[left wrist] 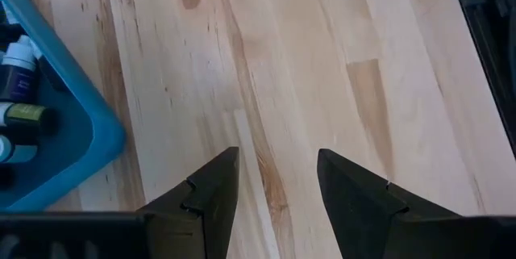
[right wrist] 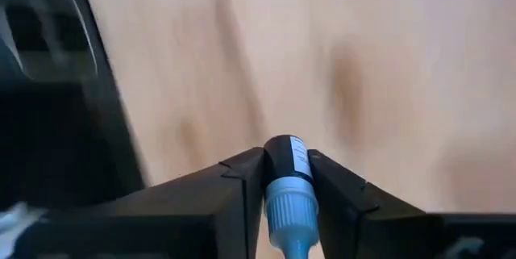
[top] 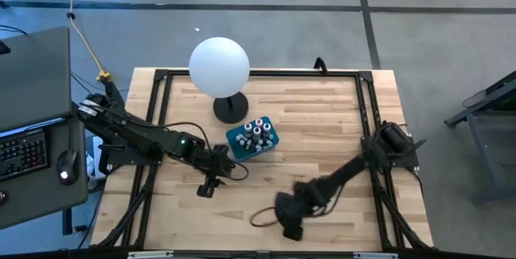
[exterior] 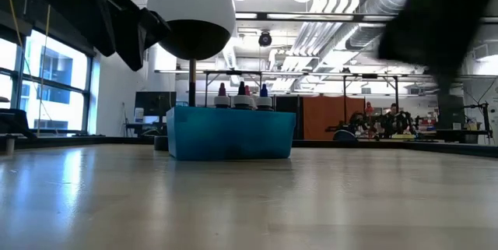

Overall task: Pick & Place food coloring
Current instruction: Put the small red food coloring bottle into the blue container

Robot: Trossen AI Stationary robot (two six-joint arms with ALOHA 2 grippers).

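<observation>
The food coloring bottles (top: 256, 130) stand upright in a teal box (top: 252, 139) near the table's middle; in the low view their caps (exterior: 241, 93) stick up over the box's wall (exterior: 231, 133). My left gripper (top: 238, 170) (left wrist: 278, 158) hovers open over bare wood just beside the box's near-left corner (left wrist: 97, 142). My right gripper (top: 291, 228) (right wrist: 286, 156) is near the table's near edge, shut on one small dark bottle with a light-blue cap. In the low view it is a blurred dark mass high up (exterior: 436, 16). My right gripper pinches the small bottle's dark labelled body (right wrist: 284, 156) between its two fingers. The bottle lies along the fingers, its light-blue cap (right wrist: 289, 204) pointing back toward the wrist. It is lifted clear of the table.
A large white ball lamp (top: 219, 65) on a dark round base (top: 230, 107) stands just behind the box. Black frame rails (top: 364, 114) run along the table's sides. A dark cable loop (top: 262, 217) lies by the right gripper. Bare wood spreads right of the box.
</observation>
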